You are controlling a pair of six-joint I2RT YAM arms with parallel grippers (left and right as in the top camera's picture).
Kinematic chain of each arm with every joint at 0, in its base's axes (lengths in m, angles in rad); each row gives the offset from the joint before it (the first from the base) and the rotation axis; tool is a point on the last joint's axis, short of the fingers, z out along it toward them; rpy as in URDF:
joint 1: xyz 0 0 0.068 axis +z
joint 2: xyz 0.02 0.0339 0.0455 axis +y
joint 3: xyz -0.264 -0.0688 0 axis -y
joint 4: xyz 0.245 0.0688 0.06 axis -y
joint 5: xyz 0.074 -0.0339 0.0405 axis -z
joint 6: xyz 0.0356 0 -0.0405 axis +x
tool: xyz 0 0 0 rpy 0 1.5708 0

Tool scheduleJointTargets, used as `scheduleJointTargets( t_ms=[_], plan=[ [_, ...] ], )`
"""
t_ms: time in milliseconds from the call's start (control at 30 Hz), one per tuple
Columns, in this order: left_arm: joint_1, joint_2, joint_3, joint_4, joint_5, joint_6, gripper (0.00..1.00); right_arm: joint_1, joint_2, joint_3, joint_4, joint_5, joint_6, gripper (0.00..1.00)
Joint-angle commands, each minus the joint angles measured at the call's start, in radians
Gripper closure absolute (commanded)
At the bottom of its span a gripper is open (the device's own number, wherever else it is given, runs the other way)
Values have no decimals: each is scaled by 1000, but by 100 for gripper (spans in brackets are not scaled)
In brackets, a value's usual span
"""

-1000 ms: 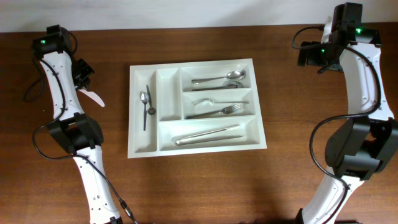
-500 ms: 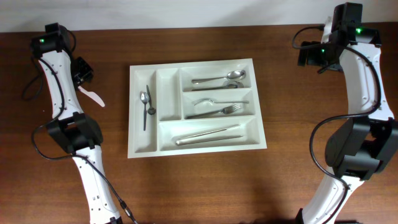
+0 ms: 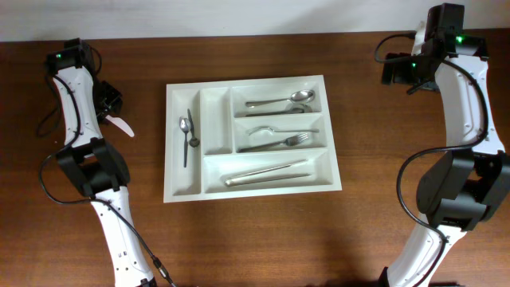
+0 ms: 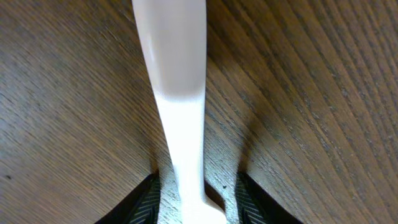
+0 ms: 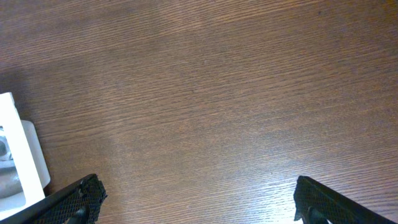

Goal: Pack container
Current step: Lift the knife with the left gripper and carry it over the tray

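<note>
Container (image 3: pixel 213 119): table centre, metal cutlery (image 3: pixel 275 141) in four compartments; probably light, stiff plastic, best held by the rim.
Right gripper (image 5: pixel 196 186): 2 o'clock, jaws wide apart, empty.
Left gripper (image 4: pixel 199 200): 9 o'clock, jaws apart, straddling the utensil's handle, unclamped.
White utensil (image 4: pixel 177 93): likely light, slick; pinch mid-handle.

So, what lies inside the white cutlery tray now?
The cutlery tray holds a small spoon and another thin utensil in the leftmost slot, spoons at the top, forks in the middle, knives at the bottom. The second narrow slot looks empty. Anything beneath them is hidden.
</note>
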Motion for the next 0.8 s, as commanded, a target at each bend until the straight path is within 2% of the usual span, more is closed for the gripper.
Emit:
scheduleJointTargets(
  t_ms=[0, 33, 67, 300, 600, 767],
  plan=[
    [10, -10, -54, 6, -16, -38, 85, -2, -17, -2, 0, 1, 8, 1],
    [10, -10, -58, 7, -16, -38, 94, -2, -17, -2, 0, 2, 8, 1],
    [10, -10, -62, 7, -16, -38, 98, -2, -17, -2, 0, 2, 8, 1],
    [10, -11, -71, 3, -16, -34, 98, -2, -17, -2, 0, 2, 8, 1],
    [7, -11, 53, -6, 119, 201, 98, -2, -17, -2, 0, 2, 8, 1],
    [3, -11, 135, -53, 122, 227, 98, -2, -17, -2, 0, 2, 8, 1]
  ],
)
